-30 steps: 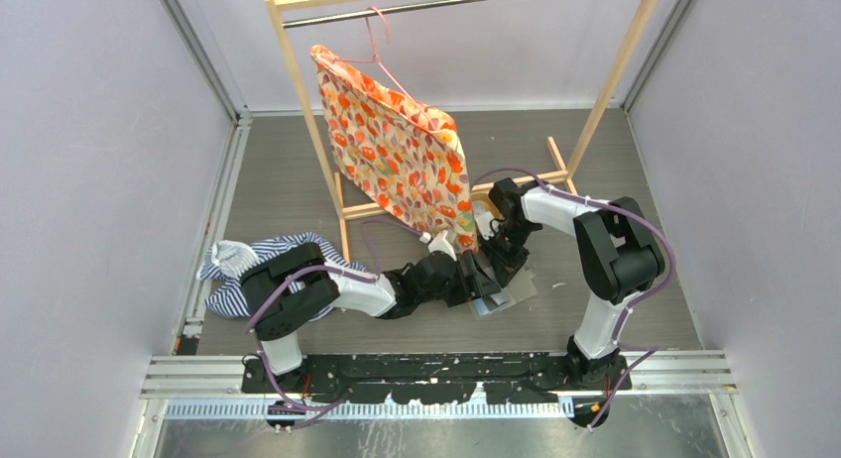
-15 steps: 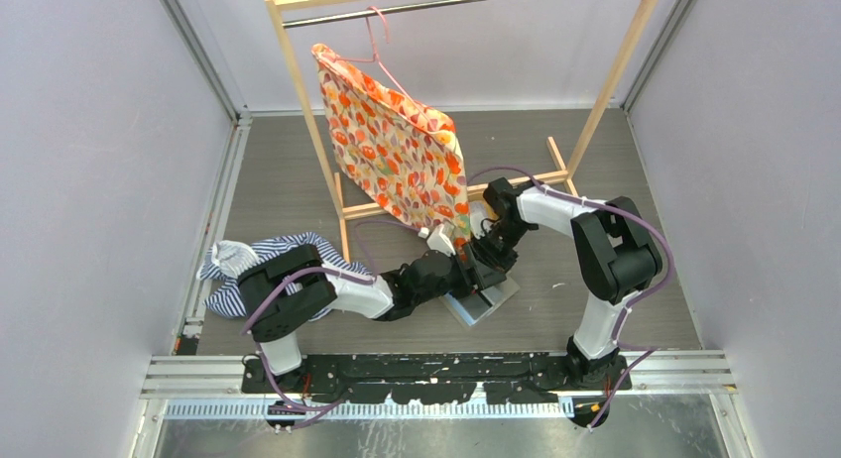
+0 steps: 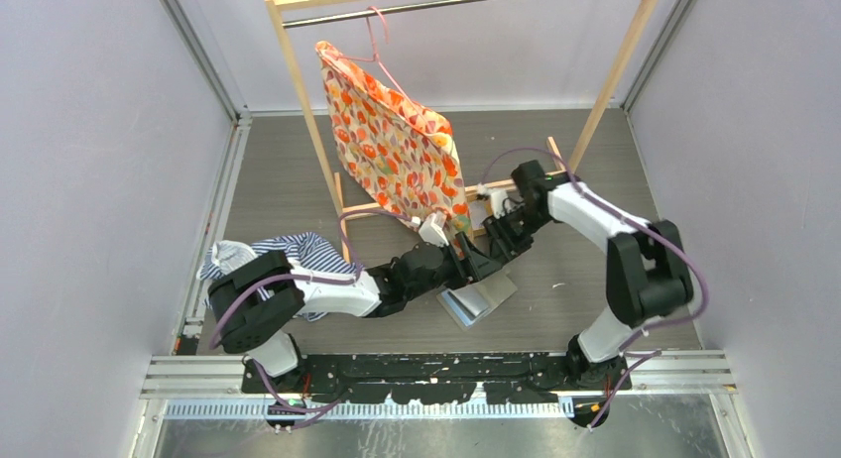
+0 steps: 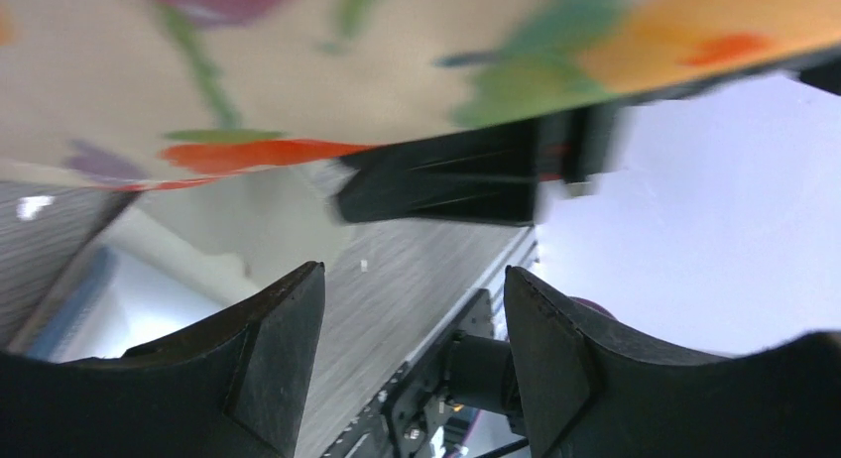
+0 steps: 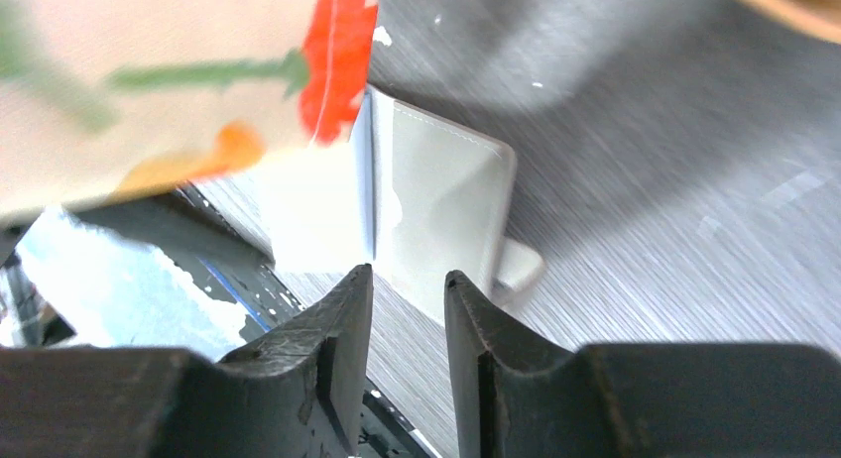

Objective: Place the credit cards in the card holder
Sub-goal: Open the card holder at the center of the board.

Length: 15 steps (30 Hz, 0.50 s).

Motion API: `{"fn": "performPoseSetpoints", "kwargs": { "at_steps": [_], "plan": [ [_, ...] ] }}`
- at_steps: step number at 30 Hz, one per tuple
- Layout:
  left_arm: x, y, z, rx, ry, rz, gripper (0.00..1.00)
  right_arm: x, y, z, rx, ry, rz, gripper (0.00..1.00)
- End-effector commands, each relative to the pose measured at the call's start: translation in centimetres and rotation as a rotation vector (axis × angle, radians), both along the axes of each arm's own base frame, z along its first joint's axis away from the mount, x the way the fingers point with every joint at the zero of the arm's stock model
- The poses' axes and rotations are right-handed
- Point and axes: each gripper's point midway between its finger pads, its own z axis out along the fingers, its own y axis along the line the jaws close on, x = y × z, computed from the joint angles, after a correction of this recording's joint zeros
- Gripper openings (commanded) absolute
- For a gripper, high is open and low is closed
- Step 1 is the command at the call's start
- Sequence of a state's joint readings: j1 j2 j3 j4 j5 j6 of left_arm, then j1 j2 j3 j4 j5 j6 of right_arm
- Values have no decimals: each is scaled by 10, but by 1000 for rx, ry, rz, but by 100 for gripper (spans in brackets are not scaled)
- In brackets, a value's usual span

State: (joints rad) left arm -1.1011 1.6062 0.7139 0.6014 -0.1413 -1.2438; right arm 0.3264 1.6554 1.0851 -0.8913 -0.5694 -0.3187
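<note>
**Grey table, three things on it**

The table (image 3: 288, 180) has a grey, wood-grained top. The card holder (image 3: 481, 301) lies open close to the middle of the near edge. A crumpled striped cloth (image 3: 307, 246) sits by the near left corner. A wooden rack (image 3: 593, 131) stands across the far half.

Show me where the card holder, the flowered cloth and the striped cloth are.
card holder (image 5: 441, 200): right wrist view, on its pale grey flap.
flowered cloth (image 3: 397, 156): top external view, middle of the fabric.
striped cloth (image 3: 294, 248): top external view, on its blue-white folds.
</note>
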Motion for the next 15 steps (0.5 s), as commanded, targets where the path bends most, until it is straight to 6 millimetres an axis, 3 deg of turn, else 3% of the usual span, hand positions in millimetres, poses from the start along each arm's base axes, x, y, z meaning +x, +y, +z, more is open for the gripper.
{"fn": "performPoseSetpoints", "kwargs": {
  "at_steps": [1, 4, 7, 10, 15],
  "plan": [
    [8, 8, -20, 88, 1, -8, 67, 14, -7, 42, 87, -180, -30, 39],
    [9, 8, -14, 85, -29, -23, 67, -9, 9, 68, 259, -208, 77, 39],
    [5, 19, -4, 132, -77, -40, 67, -47, 28, 92, 455, -192, 230, 39],
    [-1, 42, 8, 172, -126, -33, 67, -57, 35, 90, 471, -317, 322, 40],
    [-16, 87, -8, 263, -117, -6, 67, -53, 44, 64, 343, -476, 348, 56]
  ]
}}
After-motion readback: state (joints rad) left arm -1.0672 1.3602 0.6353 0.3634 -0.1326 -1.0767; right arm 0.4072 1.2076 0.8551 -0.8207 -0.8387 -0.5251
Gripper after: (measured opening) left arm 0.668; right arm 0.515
